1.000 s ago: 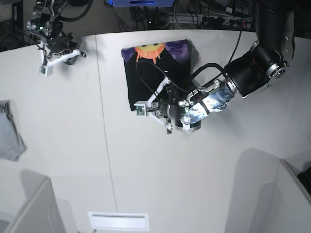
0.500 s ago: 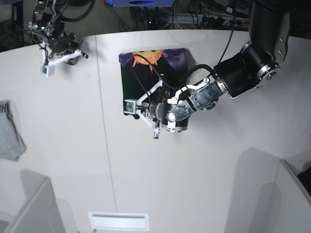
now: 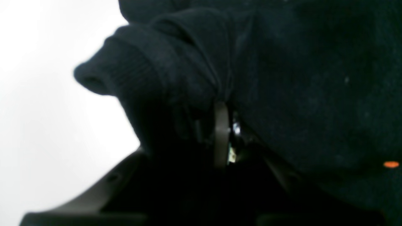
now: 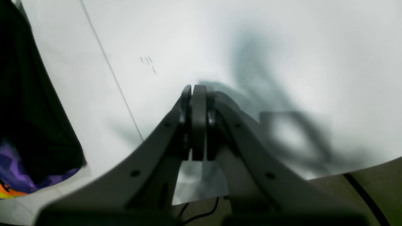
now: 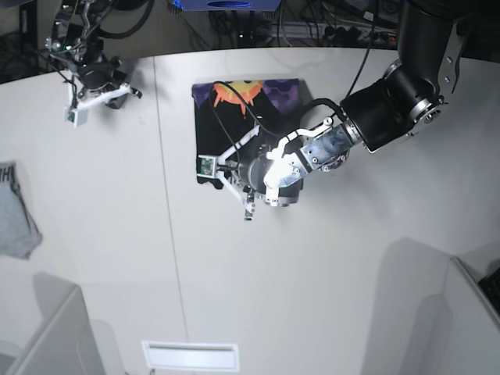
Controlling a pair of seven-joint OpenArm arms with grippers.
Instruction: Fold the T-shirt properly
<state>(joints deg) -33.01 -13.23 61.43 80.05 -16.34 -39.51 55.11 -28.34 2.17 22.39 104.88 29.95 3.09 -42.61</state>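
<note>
The black T-shirt (image 5: 212,129) lies folded on the white table (image 5: 328,266), its purple and orange sun print (image 5: 244,90) showing at the far end. My left gripper (image 5: 226,170) sits at the shirt's near edge. In the left wrist view it (image 3: 221,125) is shut on a bunched fold of black cloth (image 3: 176,66) held off the table. My right gripper (image 5: 98,82) is at the table's far left, apart from the shirt. In the right wrist view it (image 4: 194,119) is shut and empty above bare table, with the shirt's edge (image 4: 28,103) at the left.
A small grey garment (image 5: 14,215) with dark lettering lies at the table's left edge. Grey panels stand at the near left (image 5: 55,336) and near right (image 5: 437,312). A white slotted plate (image 5: 190,355) is at the front edge. Cables run behind the table.
My left gripper has moved left along the shirt's near edge, dragging black cloth with it. The shirt has shifted slightly left. The right arm has barely moved.
</note>
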